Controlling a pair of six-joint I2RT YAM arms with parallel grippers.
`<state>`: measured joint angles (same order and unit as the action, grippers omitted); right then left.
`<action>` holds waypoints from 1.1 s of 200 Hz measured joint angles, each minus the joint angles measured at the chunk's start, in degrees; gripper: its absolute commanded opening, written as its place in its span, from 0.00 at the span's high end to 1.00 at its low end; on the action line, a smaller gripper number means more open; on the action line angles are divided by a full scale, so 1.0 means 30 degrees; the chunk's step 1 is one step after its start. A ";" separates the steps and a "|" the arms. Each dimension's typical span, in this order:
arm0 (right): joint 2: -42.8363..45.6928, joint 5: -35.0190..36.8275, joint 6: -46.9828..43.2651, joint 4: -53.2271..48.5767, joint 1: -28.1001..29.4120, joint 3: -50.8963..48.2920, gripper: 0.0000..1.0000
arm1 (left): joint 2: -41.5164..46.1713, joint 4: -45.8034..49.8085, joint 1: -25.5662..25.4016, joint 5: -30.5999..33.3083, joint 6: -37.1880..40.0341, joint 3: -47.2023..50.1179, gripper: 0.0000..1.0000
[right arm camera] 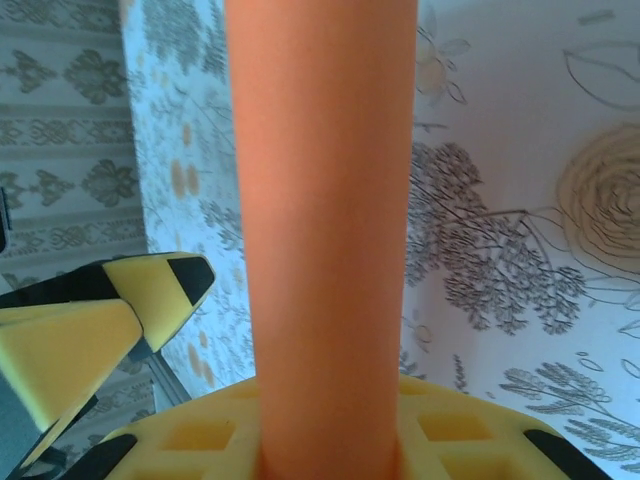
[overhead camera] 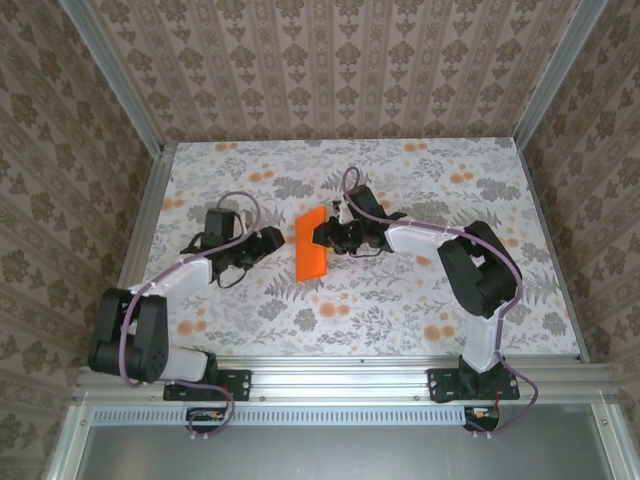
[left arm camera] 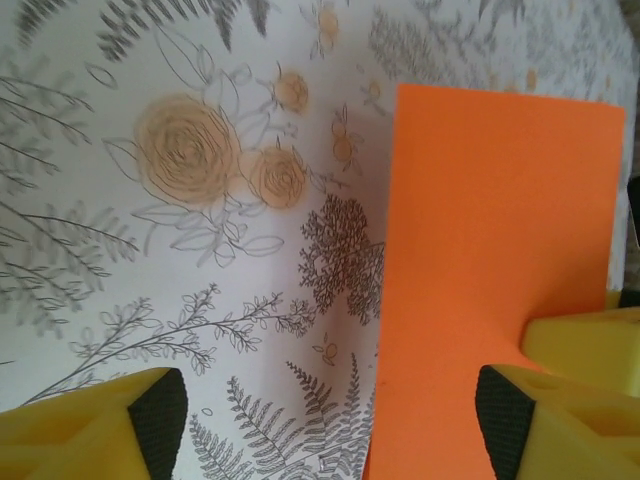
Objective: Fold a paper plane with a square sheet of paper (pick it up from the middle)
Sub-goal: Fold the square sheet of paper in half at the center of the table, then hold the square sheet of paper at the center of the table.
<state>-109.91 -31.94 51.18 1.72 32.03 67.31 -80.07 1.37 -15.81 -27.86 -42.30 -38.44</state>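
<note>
The square sheet of paper (overhead camera: 311, 247) is bright orange and stands up off the flowered table as a narrow upright rectangle at mid-table. My right gripper (overhead camera: 323, 234) is shut on its right side. In the right wrist view the sheet of paper (right arm camera: 325, 230) rises straight out of the closed yellow jaws of my right gripper (right arm camera: 326, 452). My left gripper (overhead camera: 271, 241) is open just left of the sheet. In the left wrist view the left gripper (left arm camera: 330, 415) has its jaws wide apart, and the paper (left arm camera: 495, 250) has its left edge between them, by the right pad (left arm camera: 500, 415).
The flowered tablecloth (overhead camera: 400, 290) covers the whole table, with patterned walls and metal frame posts (overhead camera: 150, 190) on three sides. The left gripper's yellow fingers (right arm camera: 150, 290) show close on the left in the right wrist view. Both arms reach inward and nearly meet at the paper.
</note>
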 measured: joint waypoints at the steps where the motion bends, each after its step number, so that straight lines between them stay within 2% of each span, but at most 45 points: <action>1: -0.0051 -0.0015 0.0000 0.0007 -0.0007 -0.0029 0.70 | -0.0036 -0.0007 -0.0022 0.0000 0.0007 0.0000 0.27; 56: -0.1435 -0.0029 -0.0466 -0.0364 -0.0459 -0.0619 0.66 | -0.3016 -0.0816 -0.2098 0.0277 -0.0401 -0.1530 0.47; 115: -0.1515 0.0393 -0.1078 -0.1195 -0.0627 -0.0634 0.62 | -0.5807 -0.1639 -0.3519 0.0262 -0.0517 -0.3402 0.80; 136: -0.1515 0.0430 -0.1122 -0.1209 -0.0627 -0.0627 0.58 | -0.6674 -0.1698 -0.3993 0.0248 -0.0539 -0.3971 0.88; 165: -0.1421 0.0430 -0.1202 -0.1217 -0.0605 -0.0576 0.51 | -0.7614 -0.1545 -0.4350 0.0226 -0.0488 -0.4503 0.93; 220: -0.0750 0.1144 -0.1872 -0.2397 -0.0590 -0.0597 0.41 | -0.8080 -0.0933 -0.4415 0.0364 -0.0393 -0.4787 0.96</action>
<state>-112.16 -28.51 45.56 -5.48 30.26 65.52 -104.31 -1.43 -29.06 -26.76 -43.48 -52.80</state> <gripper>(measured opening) 0.579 0.055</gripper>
